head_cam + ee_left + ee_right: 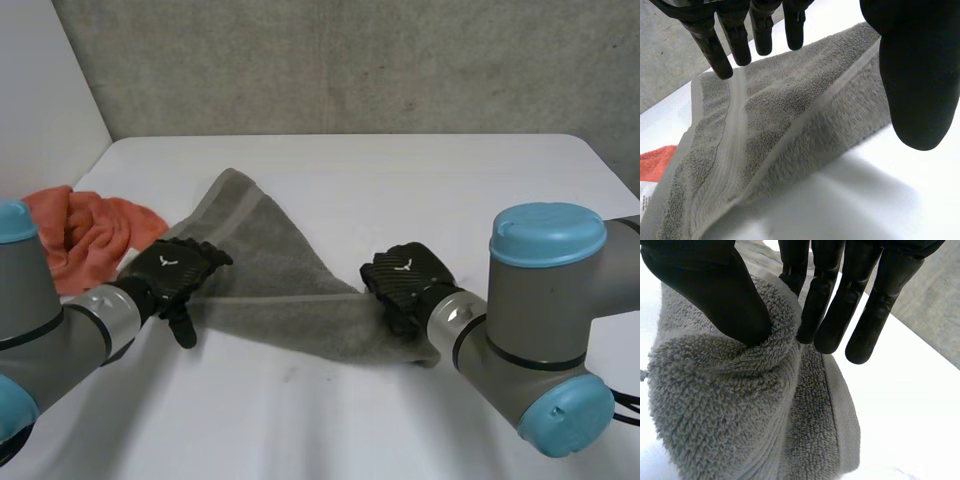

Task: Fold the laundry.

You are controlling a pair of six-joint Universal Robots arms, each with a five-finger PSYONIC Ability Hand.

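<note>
1. Where the white worktop (pixel 420 180) reaches its left side in the head view, an orange cloth (pixel 85 235) lies crumpled, just beside the left end of the grey towel (pixel 275 275).
2. Left wrist view: a white tag (pixel 643 200) sits next to the orange cloth (pixel 657 162). It carries small print, too small to read.
3. Next along, the left hand (pixel 170 270) rests palm down over the towel's left edge.
   - Its fingers are straight and relaxed, spread over the cloth.
   - The thumb hangs past the towel's near edge.
   - The hand is open and grips nothing.
   - In its wrist view the fingertips (pixel 722 65) are at the towel's woven border band and the thumb (pixel 920 75) is held well apart from them.
   - The towel (pixel 780 130) lies below the palm, one layer doubled over another.
4. Between the hands the towel runs as a long slanting band. It goes from a far-left corner, past the left hand, toward the right hand. It slopes down from a raised fold along the middle and narrows into a bunch at the right end.
5. At that right end is the right hand (pixel 405 280).
   - In its wrist view the thumb (pixel 715 290) and the fingers are closed on a raised fold of the towel (pixel 725 405), pinching the terry between them.
   - The rest of that end heaps below the palm.
</note>
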